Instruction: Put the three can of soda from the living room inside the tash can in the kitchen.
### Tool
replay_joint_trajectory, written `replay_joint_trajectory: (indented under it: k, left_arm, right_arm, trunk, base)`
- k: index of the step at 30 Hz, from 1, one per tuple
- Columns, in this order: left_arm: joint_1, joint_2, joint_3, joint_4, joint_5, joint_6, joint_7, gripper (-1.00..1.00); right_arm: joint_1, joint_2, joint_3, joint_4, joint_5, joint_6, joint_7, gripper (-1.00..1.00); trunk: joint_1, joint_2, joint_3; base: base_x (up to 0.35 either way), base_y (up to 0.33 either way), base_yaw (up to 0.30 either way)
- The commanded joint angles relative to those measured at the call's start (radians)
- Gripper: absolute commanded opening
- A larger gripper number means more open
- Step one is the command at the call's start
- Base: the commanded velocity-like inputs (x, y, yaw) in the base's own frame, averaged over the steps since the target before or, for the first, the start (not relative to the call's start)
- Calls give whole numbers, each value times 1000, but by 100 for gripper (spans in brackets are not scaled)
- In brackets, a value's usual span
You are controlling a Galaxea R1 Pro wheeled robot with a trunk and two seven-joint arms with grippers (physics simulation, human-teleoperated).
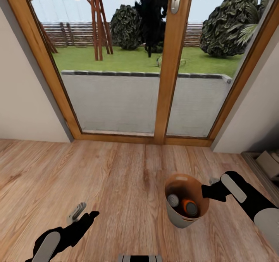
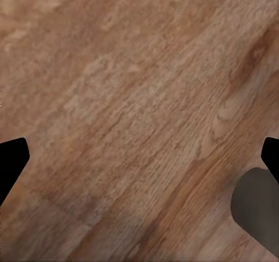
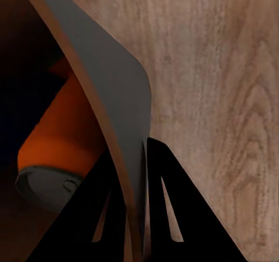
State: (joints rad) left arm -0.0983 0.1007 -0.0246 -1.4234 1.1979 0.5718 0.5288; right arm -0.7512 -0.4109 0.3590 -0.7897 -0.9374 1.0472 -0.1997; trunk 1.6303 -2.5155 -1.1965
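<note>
Head view shows the right gripper pinching the rim of the trash can, which holds an orange soda can and another can, above the wood floor, while the left gripper hangs spread and empty.

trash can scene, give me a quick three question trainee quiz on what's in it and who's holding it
1. True or false: the right claw pinches the wall of the trash can, one finger inside and one outside.
2. Which colour of soda can shows clearly inside the bin? A) orange B) green C) yellow
3. Fill in: the left claw hangs open over the wood ____.

Key: 1 true; 2 A; 3 floor
</note>
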Motion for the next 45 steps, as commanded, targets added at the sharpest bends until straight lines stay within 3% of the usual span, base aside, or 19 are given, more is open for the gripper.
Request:
replay_joint_trajectory:
  k: [1, 8, 13, 19, 27, 39, 44, 45]
  left_arm:
    - [0, 0, 0, -1, 1, 0, 0, 100]
    - [5, 1, 0, -36, 4, 4, -1, 100]
    - [19, 1, 0, -74, 6, 11, -1, 100]
    - [31, 1, 0, -120, 7, 15, -4, 100]
    - [50, 1, 1, -144, 8, 42, -124, 100]
    - [52, 1, 1, -146, 8, 55, -140, 100]
    - [52, 1, 0, -146, 8, 56, -142, 100]
    - [52, 0, 0, -146, 8, 56, -142, 100]
  right_arm:
    - [-1, 1, -1, 1, -15, 0, 4, -100]
    - [-2, 4, -2, 12, -15, 0, 3, -100]
    - [-2, 4, -2, 15, -15, 0, 3, -100]
    - [-2, 4, -2, 15, -15, 0, 2, -100]
    - [-2, 4, -2, 15, -15, 0, 2, -100]
    - [-2, 4, -2, 15, -15, 0, 2, -100]
    - [-2, 4, -2, 15, -15, 0, 2, -100]
    - [-2, 4, -2, 14, -15, 0, 2, 100]
  trunk:
    - [0, 0, -4]
    - [3, -2, -31]
    - [3, -2, -31]
    - [6, -3, -54]
    - [10, -5, -85]
    - [15, -8, -131]
    - [15, -8, -131]
    - [15, -8, -131]
  base:
    - [0, 0, 0]
    - [0, 0, 0]
    - [0, 0, 0]
    - [0, 0, 0]
    - [0, 0, 0]
    - [0, 0, 0]
    - [0, 0, 0]
    - [0, 0, 0]
